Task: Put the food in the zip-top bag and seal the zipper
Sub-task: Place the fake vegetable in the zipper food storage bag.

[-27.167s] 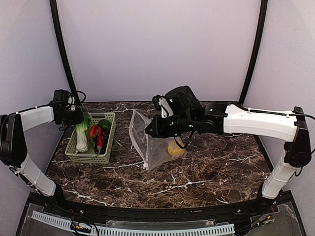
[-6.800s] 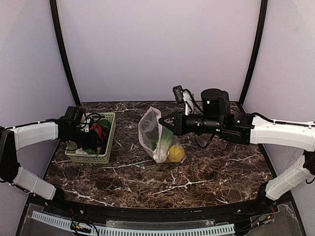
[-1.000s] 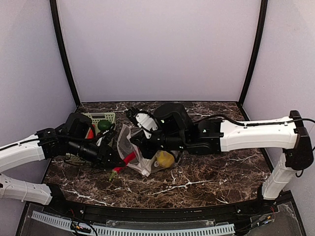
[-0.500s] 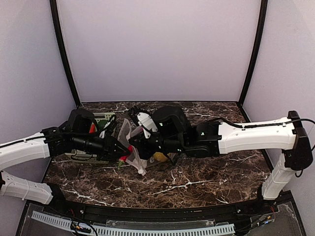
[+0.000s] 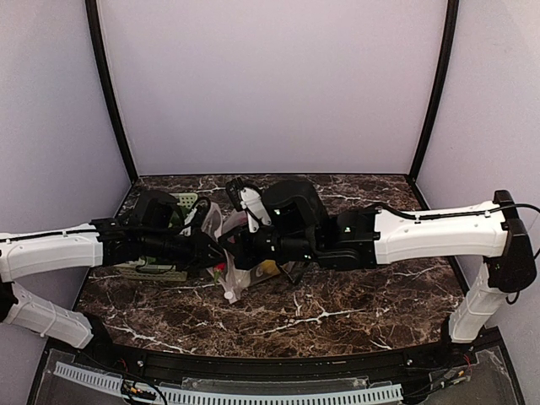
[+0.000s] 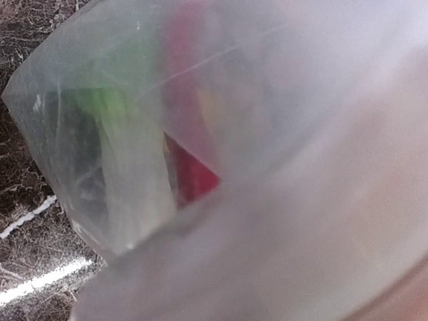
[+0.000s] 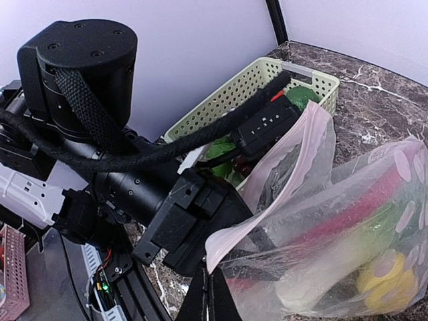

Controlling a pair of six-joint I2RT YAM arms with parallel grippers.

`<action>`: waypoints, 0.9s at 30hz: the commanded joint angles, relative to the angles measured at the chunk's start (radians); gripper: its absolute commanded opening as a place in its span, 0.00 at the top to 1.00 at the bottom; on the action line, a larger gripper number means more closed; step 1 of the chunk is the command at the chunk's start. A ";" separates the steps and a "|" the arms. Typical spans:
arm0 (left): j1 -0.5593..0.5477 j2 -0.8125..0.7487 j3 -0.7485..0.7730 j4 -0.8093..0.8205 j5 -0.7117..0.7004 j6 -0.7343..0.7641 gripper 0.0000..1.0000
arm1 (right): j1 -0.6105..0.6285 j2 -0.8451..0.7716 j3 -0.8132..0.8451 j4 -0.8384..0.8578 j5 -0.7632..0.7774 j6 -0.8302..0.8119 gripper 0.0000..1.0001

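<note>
Pale green basket (image 5: 178, 202) sits at the left of the desk (image 5: 354, 308); the left gripper (image 5: 213, 251) reaches into the mouth of the zip-top bag (image 7: 314, 194), its jaws hidden by plastic, so I cannot tell their width; red chili (image 6: 190, 175), green leafy vegetable (image 7: 378, 231) and lemon (image 7: 388, 284) lie inside; the right gripper (image 7: 207, 294) is clamped on the bag's rim.

**Bag film fills my left wrist camera**

Nearly all I get is the clear zip-top bag (image 6: 301, 200), pressed close and badly blurred. Through its film I make out a long red chili pepper (image 6: 190, 174) just beside a green leafy vegetable (image 6: 107, 107) with a pale stalk. The dark, white-veined table (image 6: 27, 267) shows along the left edge.
</note>
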 commanded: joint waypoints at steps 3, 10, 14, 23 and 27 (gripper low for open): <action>0.003 0.047 0.030 0.098 -0.077 0.024 0.88 | 0.011 -0.026 0.009 0.042 0.019 0.085 1.00; 0.003 0.103 0.041 0.148 -0.102 0.034 0.87 | 0.012 -0.014 0.024 0.038 0.026 0.094 1.00; 0.003 0.120 0.044 0.168 -0.134 0.026 0.87 | 0.011 -0.011 0.023 0.038 0.037 0.105 1.00; -0.029 0.156 0.045 0.202 -0.144 0.033 0.87 | -0.001 -0.026 0.010 0.031 0.107 0.144 1.00; -0.048 0.152 0.023 0.171 -0.159 0.061 0.87 | -0.014 -0.032 0.013 0.031 0.128 0.159 1.00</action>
